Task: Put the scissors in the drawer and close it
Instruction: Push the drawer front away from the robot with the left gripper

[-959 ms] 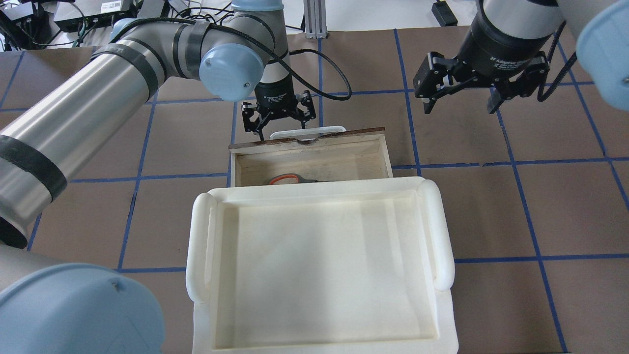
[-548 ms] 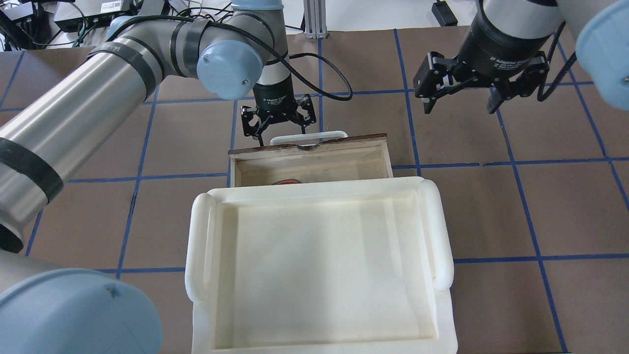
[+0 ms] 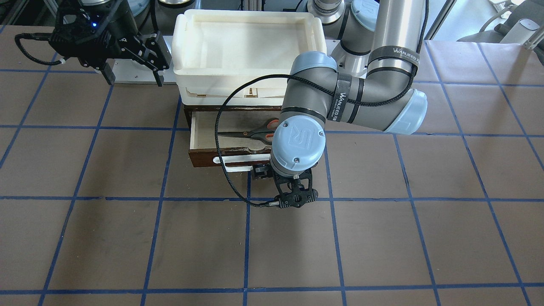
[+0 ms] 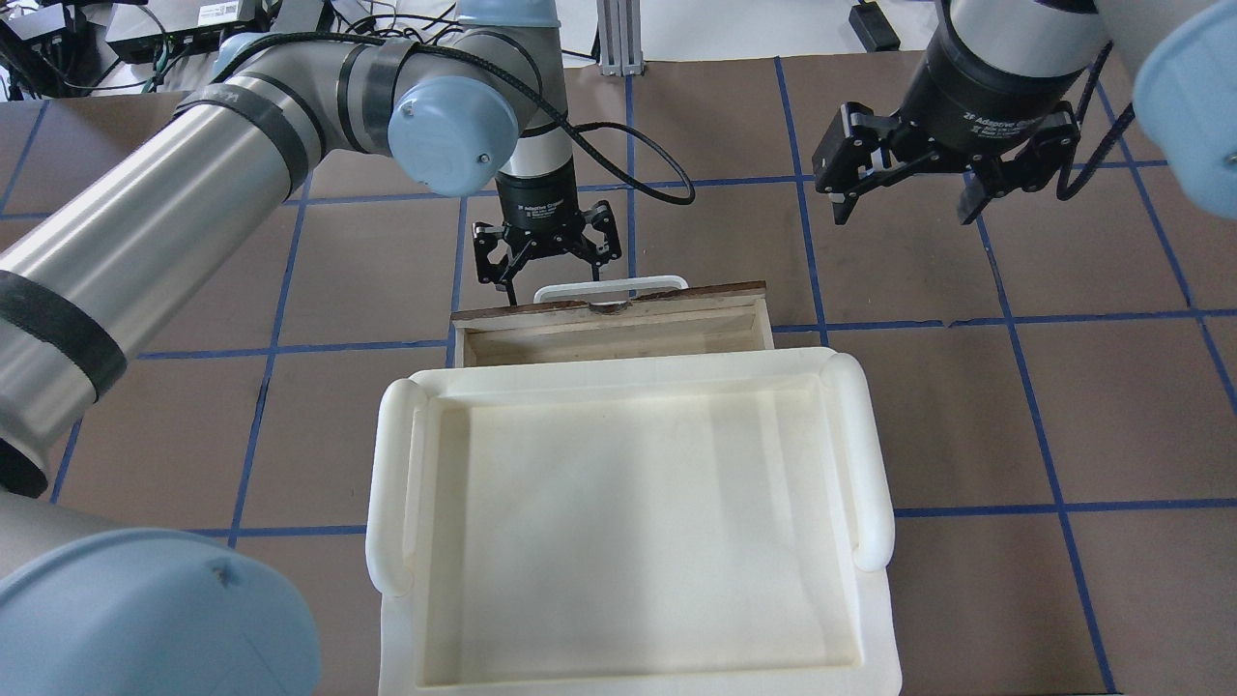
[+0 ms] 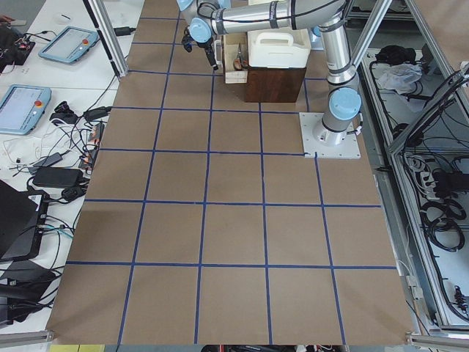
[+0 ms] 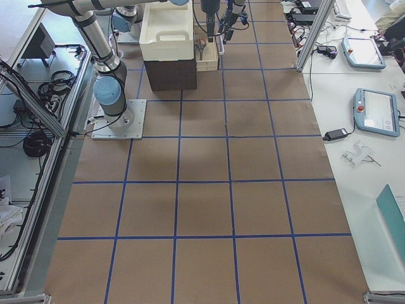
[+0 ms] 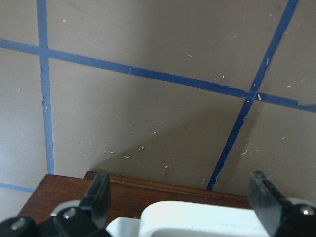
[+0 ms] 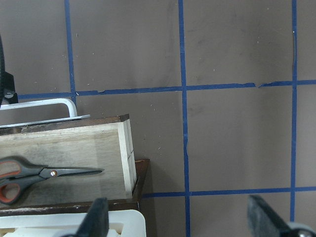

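Observation:
The drawer (image 4: pixel 696 292) stands partly open under the white tray, its pale inside showing. The scissors (image 3: pixel 250 134) lie flat inside it, blades toward the robot's right; they also show in the right wrist view (image 8: pixel 44 175) and are hidden in the overhead view. My left gripper (image 4: pixel 549 273) is open and empty, right at the outer face of the dark drawer front (image 7: pixel 74 187), by the left part of the white handle (image 7: pixel 197 217). My right gripper (image 4: pixel 906 198) is open and empty, above the table to the right of the drawer.
A white tray (image 4: pixel 387 483) sits on top of the dark brown cabinet (image 6: pixel 171 73) that holds the drawer. The brown table carries a grid of blue tape lines (image 4: pixel 1053 507). Tablets and cables lie on side benches (image 6: pixel 373 107).
The drawer has slid further into the cabinet, and my left gripper has moved with it at the drawer front. The scissors have gone out of sight under the tray in the overhead view. The right arm has held still.

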`<action>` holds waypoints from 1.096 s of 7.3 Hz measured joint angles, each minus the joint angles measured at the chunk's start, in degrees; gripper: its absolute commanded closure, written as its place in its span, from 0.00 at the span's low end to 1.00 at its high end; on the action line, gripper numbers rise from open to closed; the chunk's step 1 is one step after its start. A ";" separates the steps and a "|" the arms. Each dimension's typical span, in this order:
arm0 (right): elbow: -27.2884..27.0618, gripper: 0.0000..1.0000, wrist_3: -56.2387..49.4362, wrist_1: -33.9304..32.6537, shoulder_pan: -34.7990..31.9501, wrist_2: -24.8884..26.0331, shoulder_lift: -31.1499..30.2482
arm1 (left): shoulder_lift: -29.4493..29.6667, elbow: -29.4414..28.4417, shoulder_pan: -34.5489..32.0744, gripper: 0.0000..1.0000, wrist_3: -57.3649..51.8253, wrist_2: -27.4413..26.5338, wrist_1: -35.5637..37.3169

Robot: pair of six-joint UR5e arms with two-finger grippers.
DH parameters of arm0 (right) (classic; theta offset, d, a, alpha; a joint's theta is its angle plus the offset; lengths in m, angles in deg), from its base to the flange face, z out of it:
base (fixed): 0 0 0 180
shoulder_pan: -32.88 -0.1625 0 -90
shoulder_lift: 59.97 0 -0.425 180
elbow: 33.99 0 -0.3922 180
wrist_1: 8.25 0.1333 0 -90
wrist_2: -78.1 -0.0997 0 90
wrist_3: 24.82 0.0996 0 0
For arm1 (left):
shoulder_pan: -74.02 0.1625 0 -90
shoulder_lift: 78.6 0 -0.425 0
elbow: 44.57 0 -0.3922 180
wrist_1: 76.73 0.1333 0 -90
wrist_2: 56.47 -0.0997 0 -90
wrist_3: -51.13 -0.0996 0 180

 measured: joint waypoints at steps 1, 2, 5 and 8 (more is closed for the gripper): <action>0.00 0.00 -0.01 0.00 -0.03 -0.02 -0.03 | 0.04 0.09 -0.08 0.00 0.09 0.07 -0.86; -0.01 0.00 -0.02 0.00 -0.13 -0.06 -0.03 | -0.03 0.14 -0.21 0.00 0.10 0.10 -2.19; -0.03 0.00 0.01 -0.02 -0.38 -0.05 0.03 | 0.21 0.59 -1.70 0.00 0.55 0.01 -4.63; -0.03 0.00 -0.13 0.00 -0.42 -0.08 0.02 | 0.27 0.84 -2.81 0.00 1.45 0.21 -6.52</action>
